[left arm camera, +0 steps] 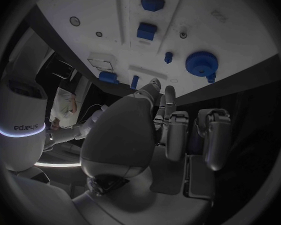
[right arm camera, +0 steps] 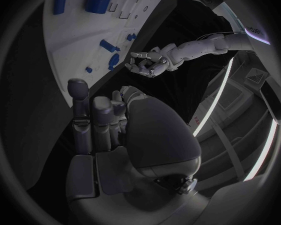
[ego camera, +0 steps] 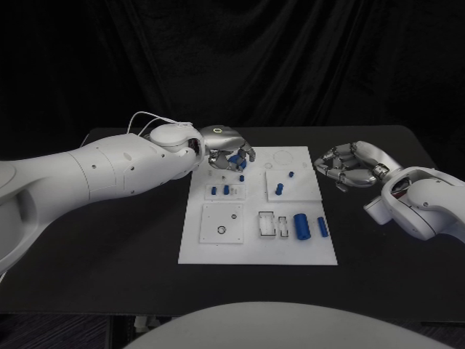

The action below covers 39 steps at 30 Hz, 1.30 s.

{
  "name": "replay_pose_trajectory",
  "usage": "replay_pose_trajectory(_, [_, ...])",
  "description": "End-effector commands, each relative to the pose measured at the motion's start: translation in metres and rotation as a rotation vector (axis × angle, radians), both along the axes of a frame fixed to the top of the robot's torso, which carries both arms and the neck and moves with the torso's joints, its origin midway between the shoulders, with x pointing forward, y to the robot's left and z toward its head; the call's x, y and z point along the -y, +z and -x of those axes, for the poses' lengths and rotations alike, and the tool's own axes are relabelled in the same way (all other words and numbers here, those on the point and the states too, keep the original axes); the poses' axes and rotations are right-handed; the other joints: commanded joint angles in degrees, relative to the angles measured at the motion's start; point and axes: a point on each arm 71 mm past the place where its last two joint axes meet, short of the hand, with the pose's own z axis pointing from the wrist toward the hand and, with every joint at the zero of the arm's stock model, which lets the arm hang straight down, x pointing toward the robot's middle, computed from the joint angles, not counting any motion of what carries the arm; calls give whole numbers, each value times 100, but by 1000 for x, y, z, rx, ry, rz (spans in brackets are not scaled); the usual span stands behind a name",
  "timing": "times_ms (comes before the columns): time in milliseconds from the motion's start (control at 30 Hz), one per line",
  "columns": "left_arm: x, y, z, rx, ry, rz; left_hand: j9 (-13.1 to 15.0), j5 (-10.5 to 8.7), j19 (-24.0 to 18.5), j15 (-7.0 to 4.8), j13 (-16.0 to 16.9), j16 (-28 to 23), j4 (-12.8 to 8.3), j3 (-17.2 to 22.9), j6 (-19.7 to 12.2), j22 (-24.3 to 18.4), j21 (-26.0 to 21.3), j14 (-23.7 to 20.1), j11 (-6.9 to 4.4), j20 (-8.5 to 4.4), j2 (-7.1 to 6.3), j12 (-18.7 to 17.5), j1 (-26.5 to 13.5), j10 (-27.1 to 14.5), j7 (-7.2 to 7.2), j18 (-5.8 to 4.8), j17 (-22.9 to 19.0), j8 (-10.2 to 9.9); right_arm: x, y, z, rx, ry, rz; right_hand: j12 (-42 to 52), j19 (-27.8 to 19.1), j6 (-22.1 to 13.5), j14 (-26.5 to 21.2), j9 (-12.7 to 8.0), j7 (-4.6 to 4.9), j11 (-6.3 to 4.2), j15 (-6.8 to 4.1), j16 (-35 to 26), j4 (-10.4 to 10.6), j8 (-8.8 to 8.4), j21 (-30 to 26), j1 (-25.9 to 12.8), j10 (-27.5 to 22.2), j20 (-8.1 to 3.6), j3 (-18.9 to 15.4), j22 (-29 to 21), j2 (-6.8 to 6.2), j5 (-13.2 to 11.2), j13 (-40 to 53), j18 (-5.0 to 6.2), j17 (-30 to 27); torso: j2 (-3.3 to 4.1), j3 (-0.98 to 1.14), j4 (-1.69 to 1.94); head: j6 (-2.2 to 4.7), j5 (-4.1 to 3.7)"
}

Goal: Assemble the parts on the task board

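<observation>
Black table (ego camera: pixel 107 240); left hand (ego camera: pixel 227 154) over task board (ego camera: pixel 256 251); right hand (ego camera: pixel 350 166) beside.

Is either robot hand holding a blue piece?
The left hand hovers over a blue part; a hold cannot be told. The right hand holds nothing.

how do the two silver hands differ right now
The silver left hand hovers over the white task board's far left corner, above the blue parts; the silver right hand sits off the board's right edge over black table. Left fingers point down, right fingers curl inward. Both hold nothing visible.
</observation>
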Motion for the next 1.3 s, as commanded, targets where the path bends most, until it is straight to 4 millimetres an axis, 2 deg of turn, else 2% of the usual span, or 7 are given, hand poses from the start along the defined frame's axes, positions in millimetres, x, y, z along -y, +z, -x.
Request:
replay_pose_trajectory(33, [2, 0, 1, 46, -18, 13, -218, 229, -655, 44, -919, -359, -117, 29, 85, 884, -821, 21, 58, 54, -139, -1079, 86, -818, -332, 286, 760, -81, 0, 0, 0, 11, -1, 5, -41, 47, -35, -2, -10, -14, 8, -9, 21, -20, 23, -7, 14, -51, 2, 30, 236, -56, 30, -16, 106, 1, 12, 4, -17, 1, 8])
replay_pose_trajectory(100, [2, -2, 2, 46, -19, 16, -235, 270, -698, 34, -962, -405, -145, 40, 114, 835, -919, -17, 49, 35, -138, -1087, 101, -833, -337, 312, 684, -76, 0, 0, 0, 10, -1, 5, -45, 49, -35, -2, -11, -14, 8, -9, 21, -22, 25, -5, 17, -56, 2, 32, 237, -58, 30, -24, 106, -1, 12, 5, -17, 1, 0])
replay_pose_trajectory(167, [2, -4, 2, 46, -19, 17, -331, 290, -902, -13, -1159, -565, -174, -1, 145, 574, -1405, -141, 24, -56, -163, -1193, 36, -1022, -354, 433, 404, -93, 0, 0, 0, 8, 0, 6, -49, 51, -37, 3, -12, -14, 8, -9, 28, -28, 29, -2, 25, -60, 2, 35, 238, -62, 31, -32, 105, 8, 9, 6, -14, 1, -15])
replay_pose_trajectory(300, [2, -9, 3, 41, -15, 16, -449, 309, -840, -30, -1342, -649, -229, -52, 146, 456, -1587, -181, 32, -105, -172, -1221, -11, -1069, -354, 454, 220, -94, 0, 0, 0, 6, 0, 6, -58, 55, -39, 5, -14, -14, 7, -10, 31, -42, 39, -4, 45, -66, 1, 44, 240, -73, 34, -49, 105, 7, 4, 15, 0, 1, -42])
replay_pose_trajectory(667, [-2, -21, 2, 30, 9, 8, -590, 387, -782, -65, -1603, -679, -335, -63, 171, 352, -1771, -197, -9, -142, -119, -1273, 12, -1125, -304, 471, 94, -88, 0, -1, 0, 2, 1, 8, -76, 58, -41, 3, -19, -14, 6, -12, 29, -69, 58, -12, 81, -83, -1, 60, 242, -91, 44, -87, 106, -7, 8, 10, -7, 1, -46])
replay_pose_trajectory(1067, [-2, -34, 2, 1, 33, -11, -681, 470, -686, -72, -1843, -665, -385, 26, 519, 358, -1810, -212, -13, -155, -59, -1154, -2, -741, -247, 454, 8, -23, 0, 0, 1, 2, 3, 9, -84, 60, -40, 6, -21, -14, 6, -12, 34, -77, 66, -12, 93, -89, -2, 69, 244, -91, 52, -102, 106, -2, 17, 22, 10, 1, -107])
replay_pose_trajectory(1300, [-1, -44, 3, -27, 46, -27, -693, 474, -668, -72, -1889, -651, -386, 58, 557, 366, -1806, -203, -17, -156, -46, -1145, -3, -664, -253, 450, 11, -21, 1, 0, 1, 3, 3, 10, -84, 60, -40, 6, -21, -14, 6, -12, 34, -77, 66, -12, 93, -89, -2, 69, 244, -91, 52, -102, 106, -2, 23, 12, 0, 1, -113])
